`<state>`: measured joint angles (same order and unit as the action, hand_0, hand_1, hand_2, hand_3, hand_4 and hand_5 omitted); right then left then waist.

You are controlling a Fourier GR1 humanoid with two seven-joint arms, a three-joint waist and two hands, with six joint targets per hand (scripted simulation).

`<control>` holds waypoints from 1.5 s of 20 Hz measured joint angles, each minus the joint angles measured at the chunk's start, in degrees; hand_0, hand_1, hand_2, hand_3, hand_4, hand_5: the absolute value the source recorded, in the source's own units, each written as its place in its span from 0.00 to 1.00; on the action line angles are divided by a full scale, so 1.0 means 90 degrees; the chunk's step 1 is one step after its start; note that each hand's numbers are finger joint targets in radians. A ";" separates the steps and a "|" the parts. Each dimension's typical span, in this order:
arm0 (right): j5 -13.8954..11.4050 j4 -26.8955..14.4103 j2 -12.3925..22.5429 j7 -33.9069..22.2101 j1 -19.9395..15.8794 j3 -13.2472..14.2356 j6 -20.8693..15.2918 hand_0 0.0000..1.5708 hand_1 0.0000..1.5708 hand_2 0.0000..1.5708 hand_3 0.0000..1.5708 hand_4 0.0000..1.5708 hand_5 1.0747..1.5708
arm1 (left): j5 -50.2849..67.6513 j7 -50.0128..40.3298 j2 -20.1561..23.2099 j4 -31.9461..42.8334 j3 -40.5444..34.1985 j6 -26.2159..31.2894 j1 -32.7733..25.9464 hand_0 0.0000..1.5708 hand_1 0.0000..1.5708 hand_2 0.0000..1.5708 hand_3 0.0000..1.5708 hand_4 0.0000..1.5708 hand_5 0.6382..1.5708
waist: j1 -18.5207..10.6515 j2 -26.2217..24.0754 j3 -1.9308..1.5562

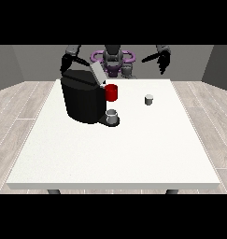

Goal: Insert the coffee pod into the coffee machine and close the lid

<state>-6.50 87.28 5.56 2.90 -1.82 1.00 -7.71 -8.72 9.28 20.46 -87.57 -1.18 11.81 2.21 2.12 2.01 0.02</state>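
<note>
Pod (149,99) sits right of centre on table (133,154). Machine (84,99) at left, lid (98,73) raised. Hand (164,61) upper right: fingers spread. Hand (66,62) upper left: fingers unclear.

Matt white table, glossy black machine, pale wood-look floor.

The large white table (119,154) has a smooth, matt top with no sheen. The boxy black coffee machine (82,100) looks like smooth plastic with a faint gloss on its upper edge; its raised lid (98,73) is a light grey, flat-finished panel, and a red, plastic-looking part (111,92) sits at its front. The small grey cup (113,115) under the spout and the small pale cylindrical coffee pod (149,99) look dull and metallic. The floor (21,102) shows pale wood-grain planks.
</note>
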 measured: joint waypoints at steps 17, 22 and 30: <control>-0.0231 -0.0184 -0.0355 -0.0486 -0.1036 -0.0316 -0.0091 0.00 0.00 0.00 0.00 0.00 1.00 | -0.1309 -0.0294 0.0860 0.2384 -0.0138 0.0307 0.2011 0.00 0.00 0.00 0.00 0.00 1.00 | 0.0694 0.1088 -0.0001; -0.0262 -0.0353 -0.0441 -0.0472 -0.1152 -0.0341 -0.0118 0.00 0.00 0.00 0.00 0.00 1.00 | -0.1832 0.0019 0.0837 0.3165 -0.0048 0.0057 0.2347 0.00 0.00 0.27 0.00 0.00 1.00 | 0.0717 0.1243 0.0000; -0.0346 -0.0892 -0.0468 -0.0299 -0.1423 -0.0287 -0.0143 0.00 0.00 0.00 0.00 0.00 1.00 | -0.2737 0.0312 0.0421 0.3823 0.0220 -0.0949 0.2809 0.68 0.68 0.70 0.58 0.29 1.00 | 0.0626 0.1345 0.0000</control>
<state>-9.61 79.25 1.35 0.22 -14.63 -1.59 -9.00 -33.35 12.09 24.25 -53.16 0.80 3.26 27.49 7.76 14.12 0.02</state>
